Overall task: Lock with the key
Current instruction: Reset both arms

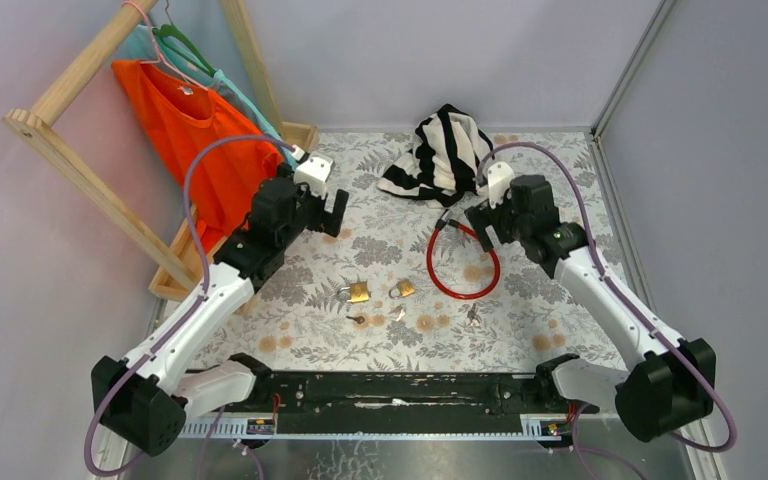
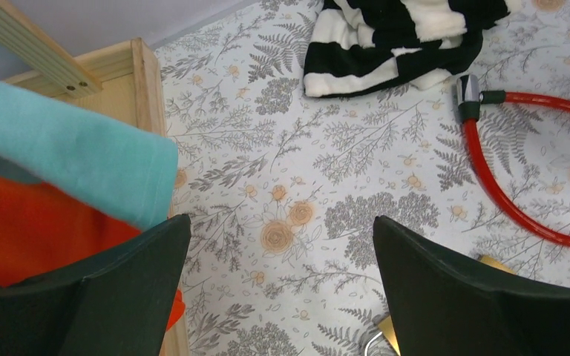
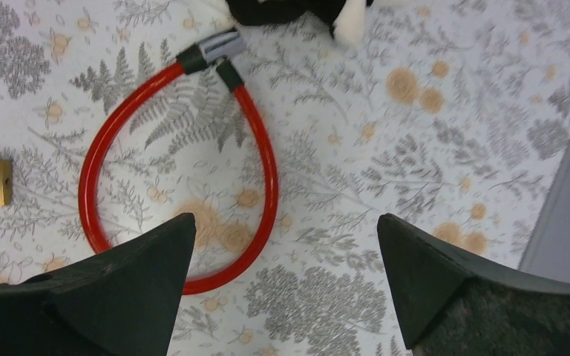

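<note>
Two padlocks point(image 1: 359, 291) lie together; nearby keys point(image 1: 360, 320) (tiny specks) barely resolve.

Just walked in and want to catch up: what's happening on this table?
Nothing is being handled yet. The left gripper and right gripper both hang open and empty above the floral tablecloth. Two brass padlocks, a few small keys and a red cable lock lie untouched on it, the cable lock below the right gripper.
</note>
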### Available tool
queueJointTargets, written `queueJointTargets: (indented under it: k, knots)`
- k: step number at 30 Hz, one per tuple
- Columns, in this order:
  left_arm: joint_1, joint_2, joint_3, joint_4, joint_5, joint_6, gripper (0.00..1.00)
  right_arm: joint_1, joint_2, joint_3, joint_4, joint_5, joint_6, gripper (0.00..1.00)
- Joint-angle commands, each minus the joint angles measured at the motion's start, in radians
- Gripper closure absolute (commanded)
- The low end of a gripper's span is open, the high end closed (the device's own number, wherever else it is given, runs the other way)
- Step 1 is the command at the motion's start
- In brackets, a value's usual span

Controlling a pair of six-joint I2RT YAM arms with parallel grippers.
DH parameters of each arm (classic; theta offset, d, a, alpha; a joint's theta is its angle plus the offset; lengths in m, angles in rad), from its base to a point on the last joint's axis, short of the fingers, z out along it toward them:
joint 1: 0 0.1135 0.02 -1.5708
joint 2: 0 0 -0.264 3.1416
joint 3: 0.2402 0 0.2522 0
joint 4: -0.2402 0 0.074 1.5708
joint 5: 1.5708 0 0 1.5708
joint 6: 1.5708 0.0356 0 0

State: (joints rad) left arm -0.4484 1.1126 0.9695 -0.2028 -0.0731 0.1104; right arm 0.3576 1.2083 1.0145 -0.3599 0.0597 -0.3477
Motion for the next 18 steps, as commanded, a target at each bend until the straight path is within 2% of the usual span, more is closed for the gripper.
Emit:
queueJointTargets:
  k: [1, 7, 10, 14, 18]
  knots:
    - [0.005, -0.057, -0.069, 0.095, 0.015, 0.062, 0.0, -0.002, -0.083, -0.103, 0.168, -0.055, 0.08, 0.01]
    - [0.004, -0.043, -0.067, 0.071, 0.046, 0.136, 0.0, -0.002, -0.059, -0.024, 0.126, -0.037, 0.117, 0.01]
    - [0.002, -0.049, -0.077, 0.081, 0.096, 0.131, 0.0, -0.002, -0.087, -0.06, 0.171, -0.029, 0.12, 0.01]
    - [-0.006, -0.049, -0.078, 0.099, 0.132, 0.158, 0.0, -0.003, -0.144, -0.156, 0.224, -0.081, 0.091, 0.01]
    - [-0.024, -0.035, -0.024, 0.073, 0.102, 0.217, 0.0, -0.002, -0.13, -0.101, 0.142, -0.15, 0.107, 0.01]
